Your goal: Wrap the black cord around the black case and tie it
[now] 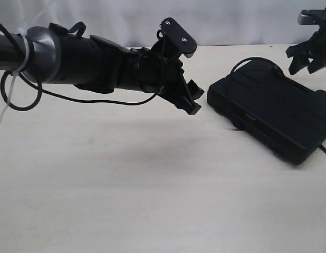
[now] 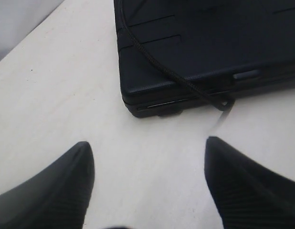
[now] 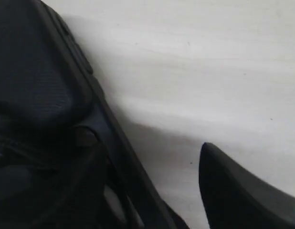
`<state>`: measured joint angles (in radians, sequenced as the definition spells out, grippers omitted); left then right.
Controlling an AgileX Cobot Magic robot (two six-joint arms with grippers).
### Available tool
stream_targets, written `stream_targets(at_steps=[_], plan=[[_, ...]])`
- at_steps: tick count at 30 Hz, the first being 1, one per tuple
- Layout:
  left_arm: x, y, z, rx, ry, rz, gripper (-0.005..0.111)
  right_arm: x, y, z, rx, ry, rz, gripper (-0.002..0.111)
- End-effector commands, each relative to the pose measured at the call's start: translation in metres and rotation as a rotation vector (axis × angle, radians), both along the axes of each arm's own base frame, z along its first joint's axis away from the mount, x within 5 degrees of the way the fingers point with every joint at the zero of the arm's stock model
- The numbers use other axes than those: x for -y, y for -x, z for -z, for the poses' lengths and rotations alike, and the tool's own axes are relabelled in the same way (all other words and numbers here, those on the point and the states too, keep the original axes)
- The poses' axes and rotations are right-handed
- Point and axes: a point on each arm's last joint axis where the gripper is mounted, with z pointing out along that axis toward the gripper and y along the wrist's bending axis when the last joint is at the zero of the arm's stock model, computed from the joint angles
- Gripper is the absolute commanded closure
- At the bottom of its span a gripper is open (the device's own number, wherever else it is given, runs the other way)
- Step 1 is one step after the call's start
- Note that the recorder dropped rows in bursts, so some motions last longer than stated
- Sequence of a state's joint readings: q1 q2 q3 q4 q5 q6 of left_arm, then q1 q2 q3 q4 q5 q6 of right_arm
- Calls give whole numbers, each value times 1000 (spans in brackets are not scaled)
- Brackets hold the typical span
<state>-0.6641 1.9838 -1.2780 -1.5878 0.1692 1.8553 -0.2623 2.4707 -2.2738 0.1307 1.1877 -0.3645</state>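
The near part of the pale table [image 1: 152, 200] is seen bare. Farther in, the left arm is stretched across from the left, well above the table. A thin glossy cable [image 1: 126, 104] is slung beneath it, and a white zip tie [image 1: 26, 50] is wound round its sleeve. The left gripper [image 1: 193, 99] is held just short of the black case [image 1: 274, 105], with a strip of table between them. Its two fingers are spread wide apart and nothing is held between them.

One case, one cord, two arms and two grippers are counted.

The case is laid flat on the right of the table. It is matte black and rectangular, with shallow lengthwise grooves in its lid and a seam along its side. The black cord [image 2: 157, 62], thin and braided, is draped slantwise over the lid, and its end is hung over the side edge facing the left gripper. In the exterior view an arc of it is raised above the far corner, and another stretch is trailed off the near right corner.

Farthest back, the right gripper [image 1: 305, 67] is hung above the case's far right end. Its fingers are parted and nothing is seen gripped. Behind it a grey wall [image 1: 231, 21] is seen.
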Motion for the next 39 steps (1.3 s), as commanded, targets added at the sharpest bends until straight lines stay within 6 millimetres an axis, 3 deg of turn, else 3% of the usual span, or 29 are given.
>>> stream_targets(at_steps=[1, 13, 19, 24, 27, 30, 39], plan=[[-1, -1, -4, 12, 2, -3, 45, 2, -3, 1, 2, 59, 1, 54], [-2, -1, -4, 12, 1, -5, 45, 1, -3, 41, -91, 51, -51, 55], [-2, -1, -4, 16, -4, -14, 45, 1, -1, 54, -135, 53, -117, 78], [-3, -2, -4, 24, -13, -19, 45, -2, -2, 44, -115, 85, -217, 60], [-4, -2, -4, 38, -30, -11, 45, -2, -1, 15, -71, 138, -253, 61], [-4, -2, -4, 45, -38, -3, 45, -2, 3, 4, -67, 172, -302, 61], [-4, -2, -4, 57, -53, 11, 45, -1, 10, 32, -156, 179, -371, 61]])
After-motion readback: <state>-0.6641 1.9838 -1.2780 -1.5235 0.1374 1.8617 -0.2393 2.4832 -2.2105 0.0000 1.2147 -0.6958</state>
